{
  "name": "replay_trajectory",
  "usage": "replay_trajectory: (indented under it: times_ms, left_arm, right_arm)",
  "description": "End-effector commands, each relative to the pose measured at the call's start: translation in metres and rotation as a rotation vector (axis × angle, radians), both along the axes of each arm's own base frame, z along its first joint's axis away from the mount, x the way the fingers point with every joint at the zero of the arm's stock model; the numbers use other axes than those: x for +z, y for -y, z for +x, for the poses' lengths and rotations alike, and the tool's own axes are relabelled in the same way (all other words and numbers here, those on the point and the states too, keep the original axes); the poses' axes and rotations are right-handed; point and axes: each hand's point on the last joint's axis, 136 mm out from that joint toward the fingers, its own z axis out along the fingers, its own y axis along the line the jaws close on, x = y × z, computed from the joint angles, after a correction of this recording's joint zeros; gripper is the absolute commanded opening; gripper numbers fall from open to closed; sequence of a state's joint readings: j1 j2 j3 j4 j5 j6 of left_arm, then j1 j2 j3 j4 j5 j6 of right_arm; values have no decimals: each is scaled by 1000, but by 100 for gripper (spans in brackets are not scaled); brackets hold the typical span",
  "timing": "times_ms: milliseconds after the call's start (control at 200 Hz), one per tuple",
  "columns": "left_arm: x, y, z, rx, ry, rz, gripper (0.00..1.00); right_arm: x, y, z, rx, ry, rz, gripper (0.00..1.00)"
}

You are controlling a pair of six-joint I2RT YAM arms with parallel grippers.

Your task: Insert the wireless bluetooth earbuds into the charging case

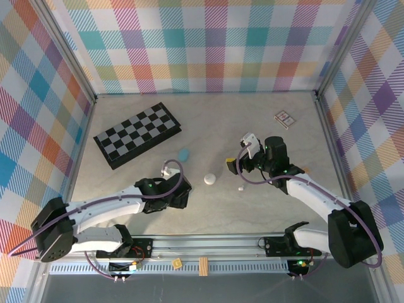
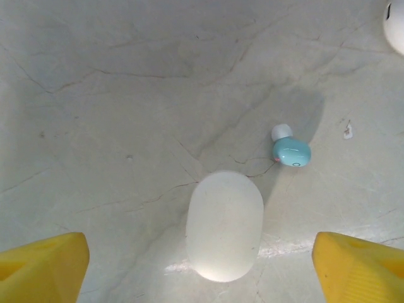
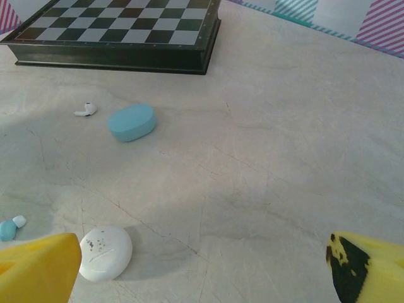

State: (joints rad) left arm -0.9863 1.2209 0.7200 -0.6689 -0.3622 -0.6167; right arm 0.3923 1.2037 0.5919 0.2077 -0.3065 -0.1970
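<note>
Released left hand (image 2: 201, 265) astride white case (image 2: 224, 224), apparently not touching, blue earbud (image 2: 290, 150) nearby, right hand (image 3: 203, 259) also released

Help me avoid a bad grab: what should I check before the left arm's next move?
1. Left gripper open: ok.
2. White oval case between its fingers, touching neither: ok.
3. That case open to receive a bud: not ok, it looks shut.
4. Blue earbud lying free beside the case, not touching it: ok.
5. Right gripper open and empty: ok.
6. Whether that bud belongs to this case: cannot tell.
</note>
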Motion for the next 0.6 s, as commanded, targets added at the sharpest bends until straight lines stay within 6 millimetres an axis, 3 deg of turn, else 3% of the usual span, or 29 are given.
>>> replay_trajectory:
  times_ms: [0,230,445,515,595]
  left_arm:
    - [-19,8,-5,-13,-53,0,87]
    - [-49,17,-13,-31,-130,-2,80]
    - [-58,12,-16,-26,-149,21,70]
    - [-60,11,-18,-28,-153,26,63]
    - [-60,9,-18,-25,-150,30,62]
  right_arm:
    - [0,-4,-4,36,4,0,99]
    - [-4,-1,-8,35,-7,-18,99]
    - [-5,0,-9,31,-12,-17,99]
    - [-6,0,-9,30,-14,-19,99]
    - [-6,0,-8,30,-14,-18,99]
